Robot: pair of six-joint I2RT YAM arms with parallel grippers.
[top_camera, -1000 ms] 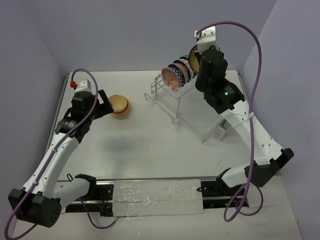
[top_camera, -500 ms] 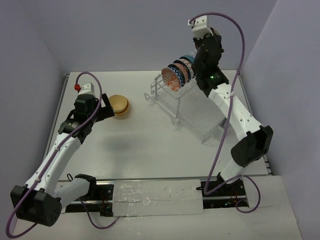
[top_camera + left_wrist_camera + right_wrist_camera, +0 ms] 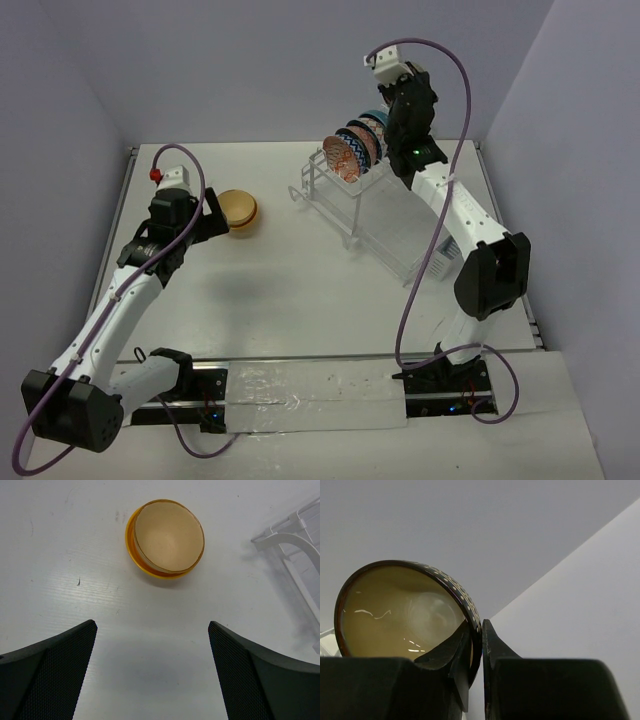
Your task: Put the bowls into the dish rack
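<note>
A tan bowl stacked in an orange-yellow bowl (image 3: 238,210) sits on the table at the left. My left gripper (image 3: 207,217) hovers just short of it, open and empty (image 3: 151,626). The white wire dish rack (image 3: 392,222) stands at the back right. A reddish-pink bowl (image 3: 340,155), a blue-zigzag bowl (image 3: 358,143) and others stand on edge in its slots. My right gripper (image 3: 397,100) is raised over the rack's far end. It is shut (image 3: 481,630) on the rim of a dark dotted bowl with a cream inside (image 3: 405,610).
The rack's near corner and its clear tray (image 3: 295,545) show at the right edge of the left wrist view. A purple cable (image 3: 450,150) loops above the right arm. The walls stand close behind the rack and along the right.
My right arm has dipped a little and swung toward the back wall with its bowl, over the rack's far end. My left gripper is still just short of the orange-yellow bowl.
</note>
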